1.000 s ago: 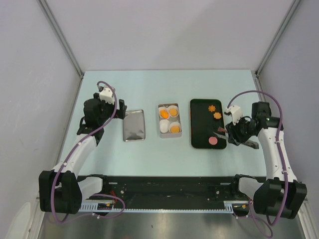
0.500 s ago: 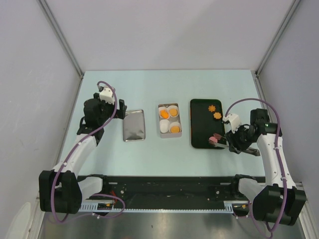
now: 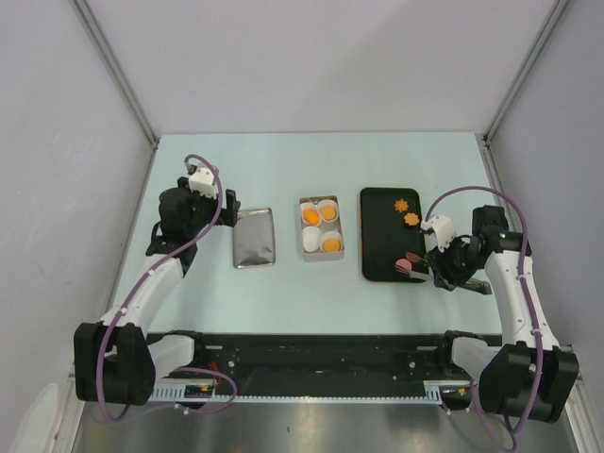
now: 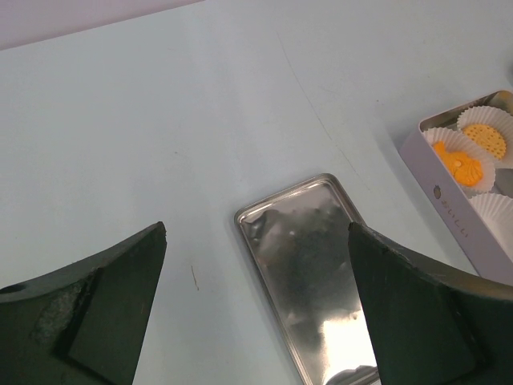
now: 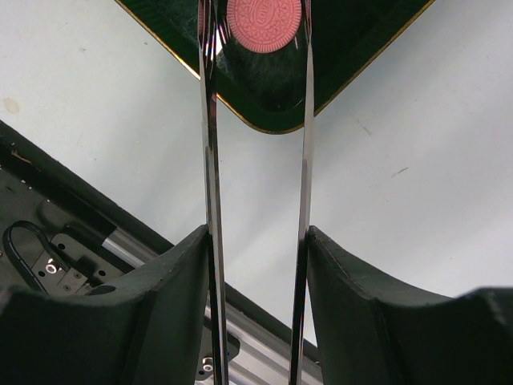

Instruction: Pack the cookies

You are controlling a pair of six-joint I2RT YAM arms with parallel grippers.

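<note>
Robot laboratory cell: pale blue tabletop (image 3: 283, 160) enclosed by plain grey wall panels (image 3: 321, 57), aluminium struts (image 3: 113, 71) at far corners, black mounting rail (image 3: 321, 354) along near edge.

The right arm (image 3: 517, 293) has drawn back toward the near edge of the table, and its wrist has moved nearer along the right side of the black tray (image 3: 382, 236). A second ago the right gripper (image 5: 256, 241) sat by the tray's right rim. The tongs (image 5: 210, 160) it clamps then ended short of the pink round cookie (image 5: 264, 24), which lay clear of them. Now the two blades flank that cookie, one on each side, near the tray's near right corner. The purple cable (image 3: 462, 192) looped over the arm has sunk nearer. Over the last half second the shift is only slight.
</note>
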